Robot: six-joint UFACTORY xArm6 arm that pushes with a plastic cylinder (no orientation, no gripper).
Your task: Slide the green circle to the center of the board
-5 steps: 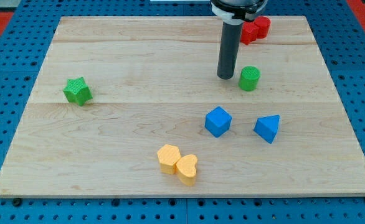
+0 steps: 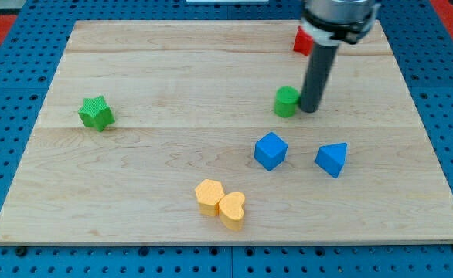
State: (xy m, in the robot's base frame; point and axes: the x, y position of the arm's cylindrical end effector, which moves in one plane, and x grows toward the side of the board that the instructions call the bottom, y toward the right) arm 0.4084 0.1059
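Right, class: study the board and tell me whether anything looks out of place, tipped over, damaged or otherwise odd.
Nothing stands out. Every block sits flat on the board, none tipped or broken. My tip touches the green circle on its right side in the view. The red block is partly hidden behind the arm, so its state is unclear.

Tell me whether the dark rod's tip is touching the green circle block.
Touching. In the camera view, my tip sits flush against the right side of the green circle block, with no board visible between them.
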